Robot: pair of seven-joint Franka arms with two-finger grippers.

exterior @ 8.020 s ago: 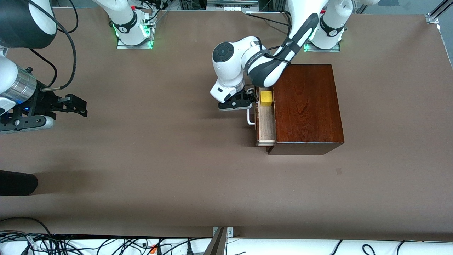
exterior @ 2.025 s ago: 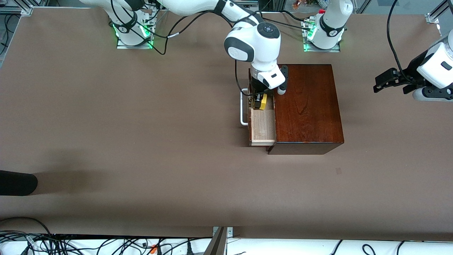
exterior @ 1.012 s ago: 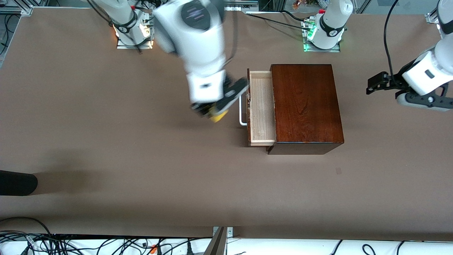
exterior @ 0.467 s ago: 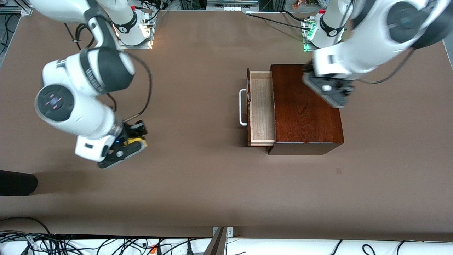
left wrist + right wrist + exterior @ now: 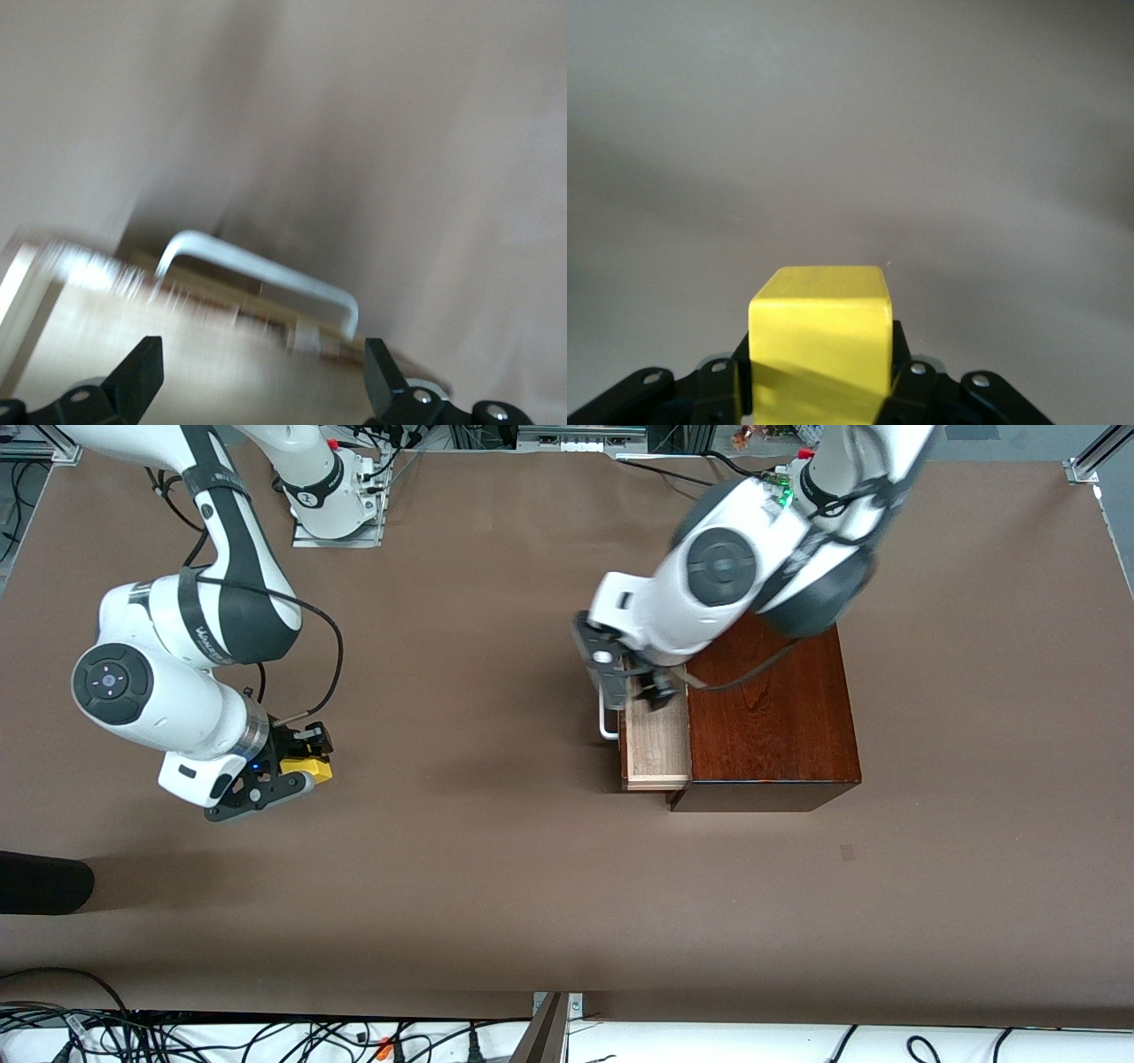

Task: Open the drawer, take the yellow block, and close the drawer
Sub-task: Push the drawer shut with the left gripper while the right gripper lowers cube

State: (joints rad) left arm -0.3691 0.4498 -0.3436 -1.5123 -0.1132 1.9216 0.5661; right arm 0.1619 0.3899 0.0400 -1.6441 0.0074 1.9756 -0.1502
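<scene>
The drawer (image 5: 657, 744) of the dark reddish-brown wooden box (image 5: 771, 708) stands pulled out, and its pale inside is bare where it shows. Its white handle (image 5: 607, 724) points toward the right arm's end. My left gripper (image 5: 634, 689) hangs open over the drawer's front; the left wrist view shows the handle (image 5: 266, 273) and the drawer's pale floor (image 5: 177, 354) between the spread fingers (image 5: 142, 379). My right gripper (image 5: 285, 772) is shut on the yellow block (image 5: 306, 766), high over the table toward the right arm's end. The block (image 5: 819, 336) shows at the bottom middle of the right wrist view.
A black object (image 5: 42, 882) lies at the table's edge at the right arm's end, nearer to the front camera than my right gripper. Cables (image 5: 266, 1041) run along the table's front edge. The arm bases (image 5: 332, 496) stand at the back.
My right gripper lifted the yellow block out of the drawer and carried it toward the right arm's end. My left arm swung in from its end, across the box top, to the drawer's front.
</scene>
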